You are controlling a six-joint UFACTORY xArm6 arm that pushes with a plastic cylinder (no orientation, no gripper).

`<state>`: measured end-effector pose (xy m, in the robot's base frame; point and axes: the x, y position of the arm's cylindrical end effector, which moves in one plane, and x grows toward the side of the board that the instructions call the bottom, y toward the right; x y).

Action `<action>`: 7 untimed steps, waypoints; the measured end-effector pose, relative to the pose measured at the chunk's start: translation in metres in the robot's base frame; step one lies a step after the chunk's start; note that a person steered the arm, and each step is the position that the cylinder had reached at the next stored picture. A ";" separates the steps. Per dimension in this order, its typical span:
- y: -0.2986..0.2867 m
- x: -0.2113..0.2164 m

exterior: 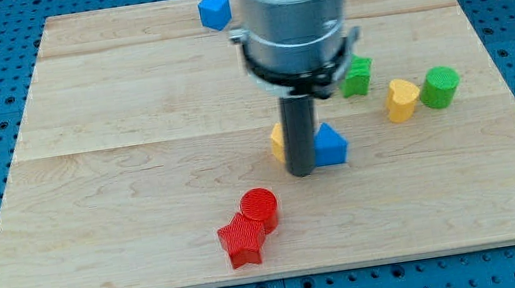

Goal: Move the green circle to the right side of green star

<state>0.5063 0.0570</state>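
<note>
The green circle (440, 86) stands near the board's right edge. The green star (357, 76) is to its left, partly hidden by the arm's body. A yellow heart (401, 100) sits between them, slightly lower. My tip (302, 171) is near the board's middle, well to the left of the green blocks. It stands between a yellow block (278, 142), mostly hidden behind the rod, and a blue block (329, 144) touching the rod's right.
A blue cube (214, 11) sits at the view's top near the board's far edge. A red circle (259, 207) and a red star (242, 240) touch each other near the view's bottom. The wooden board (119, 163) lies on blue pegboard.
</note>
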 end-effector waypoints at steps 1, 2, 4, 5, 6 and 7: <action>0.016 0.000; 0.043 0.000; 0.012 0.013; 0.093 0.012; 0.144 -0.032; 0.150 -0.073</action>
<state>0.4335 0.2066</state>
